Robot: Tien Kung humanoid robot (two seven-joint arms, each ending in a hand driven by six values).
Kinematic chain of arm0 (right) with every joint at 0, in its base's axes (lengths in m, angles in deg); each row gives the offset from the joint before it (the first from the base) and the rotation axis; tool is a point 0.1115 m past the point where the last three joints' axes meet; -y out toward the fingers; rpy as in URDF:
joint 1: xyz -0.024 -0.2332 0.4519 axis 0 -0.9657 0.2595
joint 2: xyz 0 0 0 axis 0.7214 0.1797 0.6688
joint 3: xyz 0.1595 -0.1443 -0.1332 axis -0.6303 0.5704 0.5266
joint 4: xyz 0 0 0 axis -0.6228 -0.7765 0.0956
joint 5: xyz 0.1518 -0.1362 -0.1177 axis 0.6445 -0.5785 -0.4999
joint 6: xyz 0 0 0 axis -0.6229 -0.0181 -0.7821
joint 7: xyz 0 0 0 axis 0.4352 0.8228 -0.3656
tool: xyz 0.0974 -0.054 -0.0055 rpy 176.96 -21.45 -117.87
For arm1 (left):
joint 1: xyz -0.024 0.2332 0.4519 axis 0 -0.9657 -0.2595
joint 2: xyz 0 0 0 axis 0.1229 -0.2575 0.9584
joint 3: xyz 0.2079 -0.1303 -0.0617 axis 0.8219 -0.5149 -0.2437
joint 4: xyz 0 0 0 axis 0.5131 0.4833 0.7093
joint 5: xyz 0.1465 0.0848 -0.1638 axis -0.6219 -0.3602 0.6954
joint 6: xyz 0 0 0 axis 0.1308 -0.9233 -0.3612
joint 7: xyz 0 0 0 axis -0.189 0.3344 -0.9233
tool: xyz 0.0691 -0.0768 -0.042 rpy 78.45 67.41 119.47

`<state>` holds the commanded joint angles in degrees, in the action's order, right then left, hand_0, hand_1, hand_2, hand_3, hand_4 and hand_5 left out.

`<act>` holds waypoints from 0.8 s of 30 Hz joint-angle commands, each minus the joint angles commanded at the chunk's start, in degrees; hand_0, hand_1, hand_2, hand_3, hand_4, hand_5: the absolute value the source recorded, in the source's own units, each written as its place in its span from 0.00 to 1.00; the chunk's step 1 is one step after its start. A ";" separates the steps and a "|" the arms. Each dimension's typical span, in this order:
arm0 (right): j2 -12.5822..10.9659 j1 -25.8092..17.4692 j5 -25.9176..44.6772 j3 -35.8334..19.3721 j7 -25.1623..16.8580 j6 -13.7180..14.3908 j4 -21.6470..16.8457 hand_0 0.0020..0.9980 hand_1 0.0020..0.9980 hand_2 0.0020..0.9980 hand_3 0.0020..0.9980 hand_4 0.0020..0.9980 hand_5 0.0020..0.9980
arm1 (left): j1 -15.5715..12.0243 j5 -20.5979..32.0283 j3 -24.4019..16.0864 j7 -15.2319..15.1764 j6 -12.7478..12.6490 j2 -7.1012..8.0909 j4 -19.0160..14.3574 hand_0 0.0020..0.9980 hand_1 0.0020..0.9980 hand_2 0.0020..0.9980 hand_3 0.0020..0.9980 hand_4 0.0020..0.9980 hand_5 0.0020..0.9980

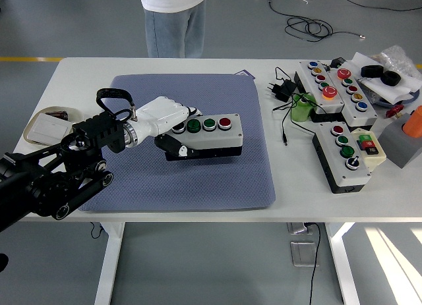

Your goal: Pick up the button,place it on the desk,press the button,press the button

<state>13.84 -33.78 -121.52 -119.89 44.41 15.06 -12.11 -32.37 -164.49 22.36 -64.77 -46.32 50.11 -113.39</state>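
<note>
The big white table [165, 209] has a blue-grey mat [217, 180] on it, filling the middle. At about 12 o'clock a person [173, 18] stands behind the table, and only the legs and the shirt hem show. From 8 o'clock the robot's black left arm [59, 176] reaches in over the mat. Its white left hand [161, 120] is wrapped tight around the left end of the button box [208, 137], fingers on the far side and thumb on the near side. The box is held over the middle of the mat, almost flat, but I cannot tell if it is touching yet. It looks hard and boxy, probably a bit heavy, with smooth sides that could slip. Holding one end may let it tip, so a grip nearer the middle seems safer. More button boxes [339, 157] lie at 3 o'clock.
</note>
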 joint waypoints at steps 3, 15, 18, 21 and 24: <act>0.03 0.12 0.00 -0.04 0.02 0.01 0.00 0.79 0.80 0.82 0.75 0.41 0.48 | 0.02 0.47 0.44 -0.41 -1.01 -0.13 1.21 0.22 0.19 0.21 0.33 0.29 0.00; 0.00 0.36 -0.29 -0.32 0.06 -0.01 0.00 0.79 0.80 0.82 0.75 0.41 0.48 | 0.27 0.58 2.37 -0.94 -1.37 -0.34 4.32 0.39 0.39 0.42 0.44 0.34 0.00; -0.01 0.35 -0.35 -0.43 0.08 -0.01 0.00 0.79 0.80 0.82 0.75 0.41 0.48 | 0.10 0.16 2.16 -0.66 -0.46 -0.29 4.29 0.46 0.49 0.55 0.51 0.36 0.00; -0.03 0.34 -0.49 -0.52 0.09 -0.02 0.00 0.79 0.80 0.82 0.75 0.41 0.48 | 0.00 0.04 1.82 -0.49 0.70 -0.29 4.02 0.46 0.49 0.55 0.51 0.36 0.00; -0.03 0.37 -0.40 -0.51 0.07 -0.03 0.00 0.79 0.80 0.82 0.75 0.41 0.48 | 0.07 -0.02 1.69 -0.38 1.98 -0.26 3.94 0.51 0.56 0.65 0.76 0.59 0.00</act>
<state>13.81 -33.41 -121.92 -120.40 44.48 15.03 -12.11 -32.30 -164.50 24.04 -65.15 -44.34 49.86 -109.45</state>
